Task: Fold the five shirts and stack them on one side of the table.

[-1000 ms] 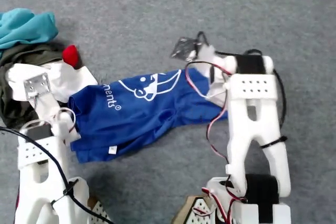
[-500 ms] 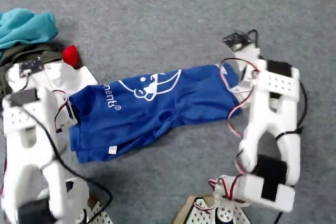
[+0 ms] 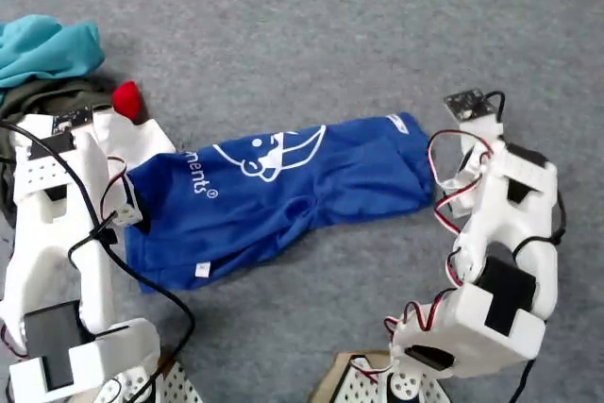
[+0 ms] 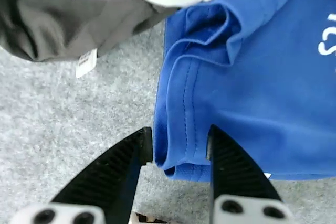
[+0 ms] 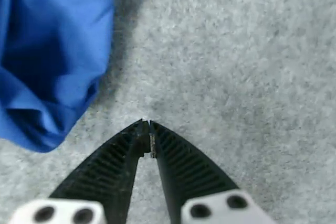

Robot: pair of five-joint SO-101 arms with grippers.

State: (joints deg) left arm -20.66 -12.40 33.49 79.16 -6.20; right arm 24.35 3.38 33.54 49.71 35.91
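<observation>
right gripper [image 5: 147, 140]: let go of the blue shirt [image 3: 274, 195], backed off just beside its end, jaws clenched on nothing
left gripper [image 4: 178, 148]: swung in, jaws parted astride the hem [image 4: 177, 103] (not pinched yet)
blue shirt: pulled out longer mid-table [image 3: 283, 54], unfolded
other shirts [image 3: 57, 73]: heaped near my left arm, unfolded

Bright even light, soft faint shadows

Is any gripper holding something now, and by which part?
Nothing is held. The left gripper is open at the blue shirt's hem; the right gripper is shut on nothing.
</observation>
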